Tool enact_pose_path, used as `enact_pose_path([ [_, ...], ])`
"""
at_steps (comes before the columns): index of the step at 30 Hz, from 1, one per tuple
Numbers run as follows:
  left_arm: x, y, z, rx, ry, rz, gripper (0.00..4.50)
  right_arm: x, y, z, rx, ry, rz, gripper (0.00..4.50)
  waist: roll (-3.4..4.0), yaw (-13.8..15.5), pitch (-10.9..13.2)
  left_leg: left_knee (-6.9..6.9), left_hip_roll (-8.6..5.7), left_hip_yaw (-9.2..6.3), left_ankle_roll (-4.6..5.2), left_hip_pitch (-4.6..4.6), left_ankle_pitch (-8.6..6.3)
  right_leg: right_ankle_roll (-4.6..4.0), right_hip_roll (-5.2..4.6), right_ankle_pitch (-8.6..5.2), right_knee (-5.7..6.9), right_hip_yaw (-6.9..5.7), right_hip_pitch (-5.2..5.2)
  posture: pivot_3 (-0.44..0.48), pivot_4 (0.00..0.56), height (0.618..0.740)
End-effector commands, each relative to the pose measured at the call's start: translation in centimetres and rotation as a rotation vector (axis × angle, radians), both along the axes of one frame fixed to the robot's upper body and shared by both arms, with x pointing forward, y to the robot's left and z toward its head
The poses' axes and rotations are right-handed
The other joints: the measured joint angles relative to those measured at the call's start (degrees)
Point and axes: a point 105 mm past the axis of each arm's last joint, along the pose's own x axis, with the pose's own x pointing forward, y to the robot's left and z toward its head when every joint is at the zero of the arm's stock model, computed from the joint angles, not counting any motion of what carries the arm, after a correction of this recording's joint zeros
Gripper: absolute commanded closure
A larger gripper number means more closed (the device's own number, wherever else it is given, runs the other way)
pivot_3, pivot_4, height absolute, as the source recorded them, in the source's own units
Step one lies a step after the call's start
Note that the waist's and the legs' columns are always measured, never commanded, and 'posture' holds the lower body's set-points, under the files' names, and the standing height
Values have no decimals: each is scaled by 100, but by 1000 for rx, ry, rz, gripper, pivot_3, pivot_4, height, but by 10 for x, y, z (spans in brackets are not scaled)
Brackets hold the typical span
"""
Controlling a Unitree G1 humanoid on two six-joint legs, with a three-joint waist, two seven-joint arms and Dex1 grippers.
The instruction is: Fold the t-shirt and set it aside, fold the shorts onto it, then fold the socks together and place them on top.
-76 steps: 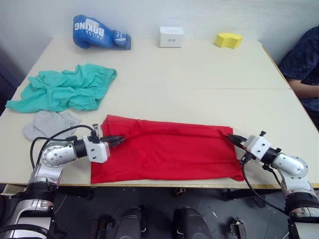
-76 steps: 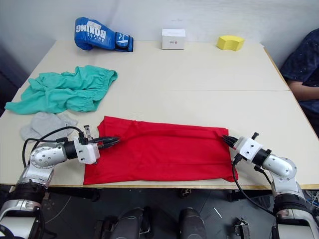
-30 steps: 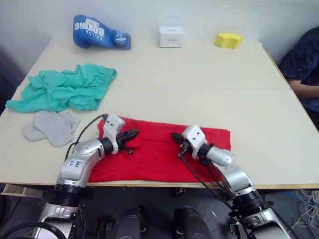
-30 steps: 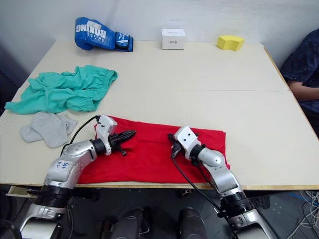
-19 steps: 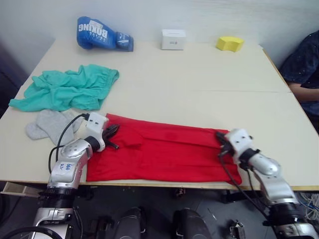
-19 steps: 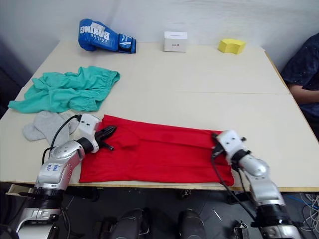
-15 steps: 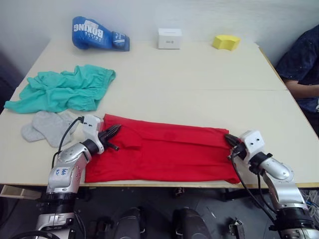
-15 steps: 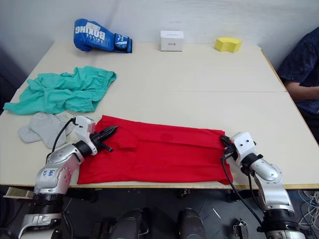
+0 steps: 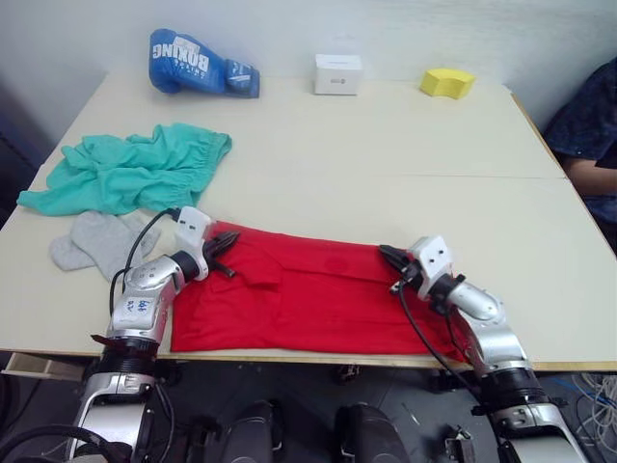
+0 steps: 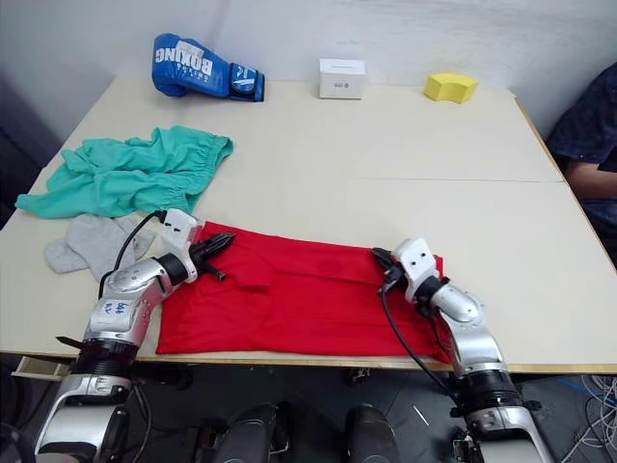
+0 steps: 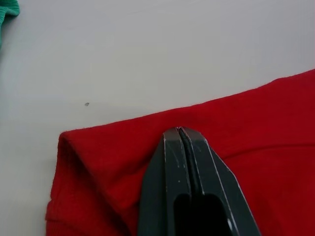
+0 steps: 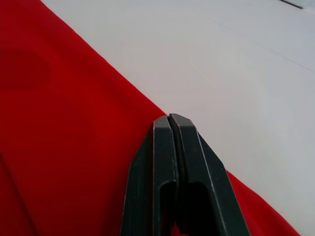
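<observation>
The red t-shirt [image 9: 308,299] lies folded into a long strip along the table's near edge. My left gripper [image 9: 229,241] is shut, and its tips [image 11: 179,130] rest on the cloth at the strip's far-left corner. My right gripper [image 9: 384,253] is also shut. Its tips [image 12: 169,117] sit on the t-shirt's far edge, a little in from the right end, and its forearm lies over that end. No cloth shows between either pair of fingers. The teal shorts [image 9: 125,174] lie crumpled at the left. The grey socks [image 9: 96,241] lie flat just in front of them.
At the back of the table [image 9: 386,154] are a blue boxing glove [image 9: 198,63], a white box [image 9: 337,73] and a yellow sponge [image 9: 446,82]. A person's arm in a dark sleeve [image 9: 593,135] is at the right edge.
My right gripper has slid left along the t-shirt's far edge, from the right end toward the middle. My left gripper has moved to the far-left corner. The camera view has shifted slightly.
</observation>
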Motion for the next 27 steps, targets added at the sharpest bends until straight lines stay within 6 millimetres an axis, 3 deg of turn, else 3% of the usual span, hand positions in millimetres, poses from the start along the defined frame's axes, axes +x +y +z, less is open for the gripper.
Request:
enact_pose_path([
  [1,-10,3,2,-17,-26,-40,4476,-9,-34,9,36,-3,-46,4485,0,-17,0,-3,1,0,-1,2,0,0,0,0,0,0,0,0,150,740],
  [3,-19,4,12,-39,-71,-81,4476,-19,-41,26,169,20,21,4485,0,-26,0,-6,4,0,-5,3,1,0,1,0,1,0,-2,0,150,740],
  [6,-41,-6,44,-189,-130,-230,4500,-27,-47,35,193,99,105,3920,6,-67,4,-10,12,0,-8,2,0,0,5,0,1,3,-6,0,150,740],
  [9,-69,-23,63,-166,-147,-421,3626,-30,-57,36,87,205,169,2880,7,-46,5,-9,16,-2,-10,1,1,-1,6,-1,2,0,-8,0,150,740],
  [12,-85,-34,75,-105,-204,-527,2679,-23,-69,38,10,273,189,1825,13,-28,7,-9,12,-1,-9,3,0,-2,3,0,-3,2,-5,0,150,740],
  [14,-100,-47,70,-41,-202,-642,2113,-11,-76,35,-79,313,199,1200,14,-28,7,-8,10,0,-8,4,0,-3,3,0,-5,1,-4,0,150,740],
  [18,-115,-68,68,-84,-172,-764,946,12,-84,32,-184,352,200,0,22,-38,12,-9,10,5,-9,0,0,-5,7,0,-7,1,-10,0,150,740],
  [21,-118,-75,68,-104,-165,-789,7,21,-78,30,-187,408,236,0,23,-39,14,-8,11,6,-11,-2,2,-5,9,-1,-7,2,-11,0,150,740],
  [24,-120,-78,67,-109,-161,-794,0,14,-71,20,-238,529,337,716,23,-36,14,-5,11,6,-9,-2,3,-5,8,-1,-6,3,-10,0,150,740],
  [27,-121,-77,66,-114,-164,-775,0,13,-64,21,-232,547,394,1752,23,-31,14,0,12,2,-9,-1,3,-5,8,-1,-7,0,-4,0,150,740],
])
